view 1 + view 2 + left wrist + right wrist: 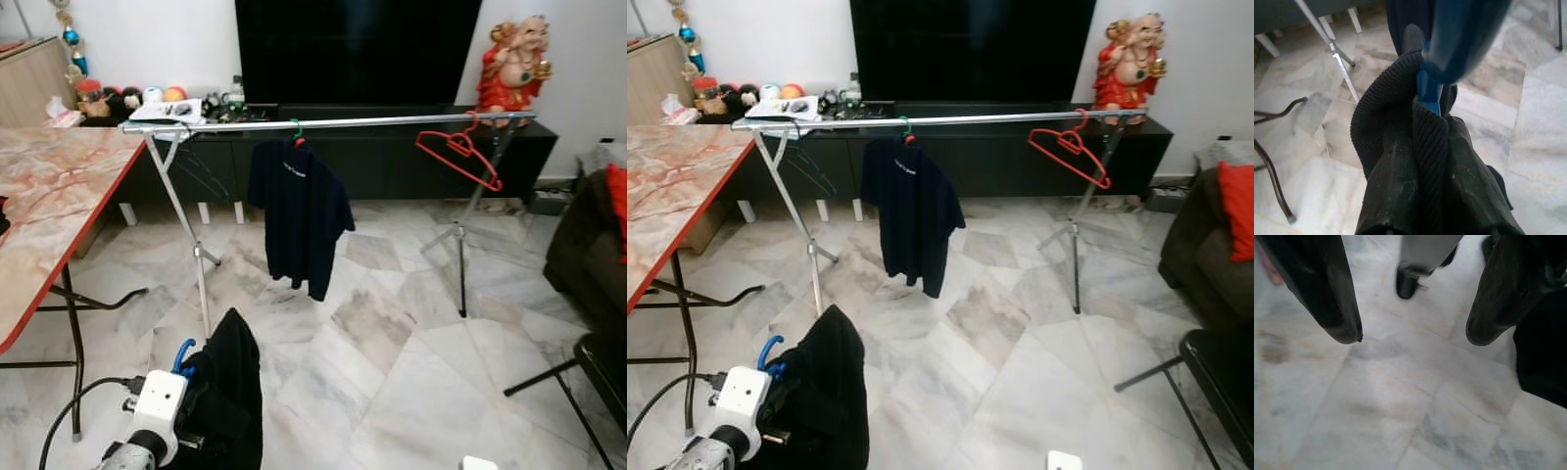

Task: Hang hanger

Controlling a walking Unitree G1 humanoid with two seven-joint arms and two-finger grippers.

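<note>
While the robot stands on the marble floor, this is what shows:

Left tool (1430, 142): low by the robot's left side. Its two black fingers (1396, 191) are pressed together on the neck of the blue hanger (183, 355) — the cloth is bunched up between them.

Blue hanger: its curved hook sticks up just above the left tool. It is held low and is well apart from the rail.

Black garment (227, 392): a dark ribbed cloth draped on the blue hanger. It hangs down beside the left arm.

Right tool (1410, 338): its two black fingers are spread wide. Nothing is between them — just the pale floor (1391, 411) under them.

Rail (372, 121): a long silver bar on thin crossed legs. It stands across the room in front of the robot.

Navy shirt (299, 215): it hangs from the rail near the middle, on a hanger with a green and red hook.

Red hanger (458, 155): bare and tilted. It hangs on the rail near the rail's right end.

Thin dark hanger (201, 168): bare, near the rail's left end.

Table (49, 206): a marble top with a red edge, on the robot's left.

TV (358, 49): a big black screen on the wall behind the rail, above a long dark cabinet.

Statue (511, 64): a red and gold figure on the cabinet at the right.

Sofa (1205, 255): dark, at the right edge, with a red cushion on it.
</note>
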